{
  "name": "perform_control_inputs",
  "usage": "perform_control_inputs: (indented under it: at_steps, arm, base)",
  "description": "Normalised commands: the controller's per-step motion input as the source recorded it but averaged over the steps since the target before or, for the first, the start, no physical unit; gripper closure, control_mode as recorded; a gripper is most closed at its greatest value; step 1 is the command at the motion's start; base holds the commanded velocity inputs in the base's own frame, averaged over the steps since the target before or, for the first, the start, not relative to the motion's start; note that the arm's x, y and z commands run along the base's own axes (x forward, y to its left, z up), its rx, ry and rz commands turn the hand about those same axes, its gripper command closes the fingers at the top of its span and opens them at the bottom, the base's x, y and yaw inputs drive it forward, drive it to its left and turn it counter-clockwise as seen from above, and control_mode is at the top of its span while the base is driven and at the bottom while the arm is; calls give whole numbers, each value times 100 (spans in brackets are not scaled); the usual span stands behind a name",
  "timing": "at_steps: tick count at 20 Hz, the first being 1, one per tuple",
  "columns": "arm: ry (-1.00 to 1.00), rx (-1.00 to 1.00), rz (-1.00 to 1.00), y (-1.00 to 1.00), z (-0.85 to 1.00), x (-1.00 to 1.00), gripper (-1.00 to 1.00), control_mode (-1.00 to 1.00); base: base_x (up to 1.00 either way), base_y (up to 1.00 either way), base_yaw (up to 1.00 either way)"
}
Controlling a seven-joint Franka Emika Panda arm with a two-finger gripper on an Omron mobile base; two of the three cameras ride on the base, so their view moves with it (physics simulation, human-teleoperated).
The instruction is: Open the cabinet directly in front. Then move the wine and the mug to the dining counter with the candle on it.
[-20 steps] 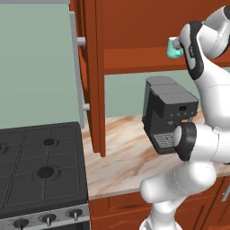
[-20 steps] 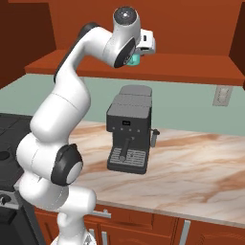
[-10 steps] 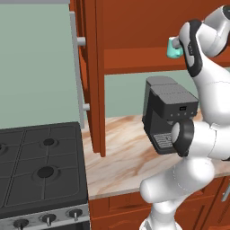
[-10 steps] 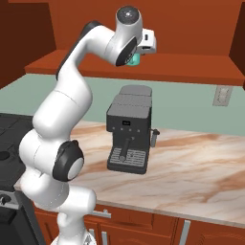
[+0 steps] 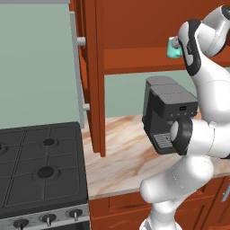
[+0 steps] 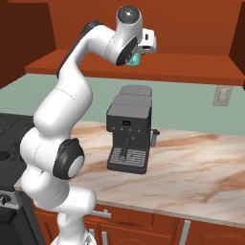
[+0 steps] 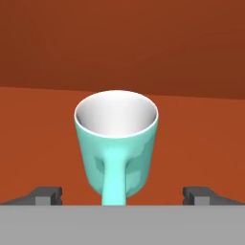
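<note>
The teal mug [image 7: 116, 143] stands upright on the shelf [image 5: 139, 60] of the reddish-brown cabinet, with its handle turned toward my hand. My gripper [image 7: 122, 195] is open just in front of it, one fingertip [image 7: 45, 194] on each side, clear of the mug's walls. From the base views the mug [image 5: 173, 48] [image 6: 134, 60] peeks out beside my wrist, high on the shelf. The cabinet door [image 5: 90, 67] is swung open at the left, its silver bar handle [image 5: 78, 72] facing out. The wine, the dining counter and the candle are out of view.
A dark coffee machine [image 5: 168, 114] [image 6: 128, 134] stands on the marble worktop [image 6: 191, 167] right under the shelf. A black cooktop [image 5: 40, 161] lies to the left. A wall outlet [image 6: 220, 95] sits on the green backsplash.
</note>
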Motion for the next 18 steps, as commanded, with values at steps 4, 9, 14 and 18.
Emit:
perform_control_inputs:
  at_steps: [4, 9, 14, 18]
  arm:
    - [0, 0, 0, 0, -3, 6, -100, -100]
    - [0, 0, 0, 0, -5, 11, -100, -100]
    - [0, 0, 0, 0, -4, 12, -100, -100]
    - [0, 0, 0, 0, 0, 5, -100, -100]
  base:
    - [0, 0, 0]
    - [0, 0, 0]
    - [0, 0, 0]
    - [0, 0, 0]
